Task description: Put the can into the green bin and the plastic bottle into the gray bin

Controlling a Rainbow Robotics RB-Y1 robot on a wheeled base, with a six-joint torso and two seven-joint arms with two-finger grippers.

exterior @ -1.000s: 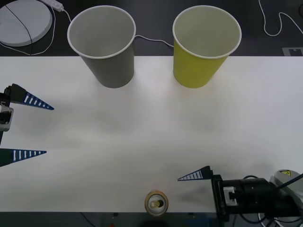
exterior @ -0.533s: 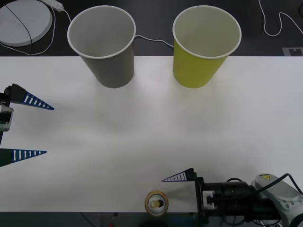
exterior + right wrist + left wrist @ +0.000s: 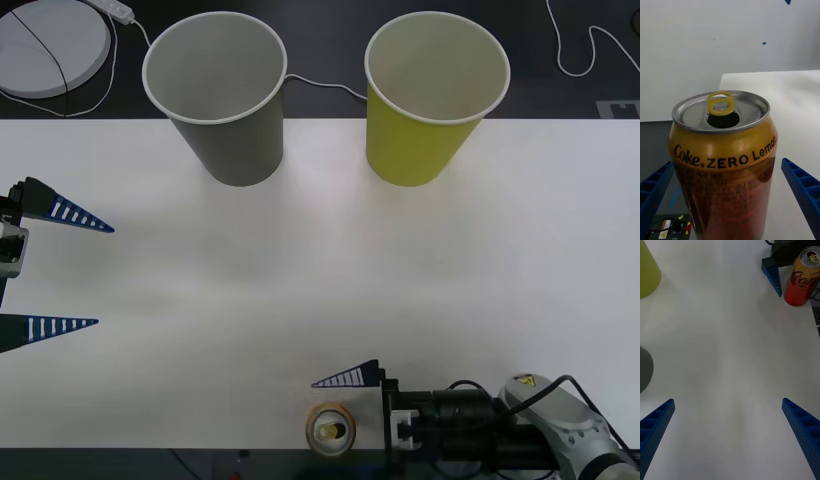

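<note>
The small orange-gold aluminium drink can (image 3: 723,157) stands upright at the white table's (image 3: 320,280) near edge, its silver top opened, yellow pull tab raised, "Coke ZERO Lemon" lettered around a red-brown lower body. The right gripper (image 3: 730,195) sits low just beside the can, blue ribbed fingers spread wide to either side, not touching it. Well left of the can, the left gripper (image 3: 55,270) hovers spread apart, holding nothing. Far beyond the can stand the gray tapered cup-shaped bin (image 3: 220,100) and the yellow-green tapered cup-shaped bin (image 3: 430,100).
</note>
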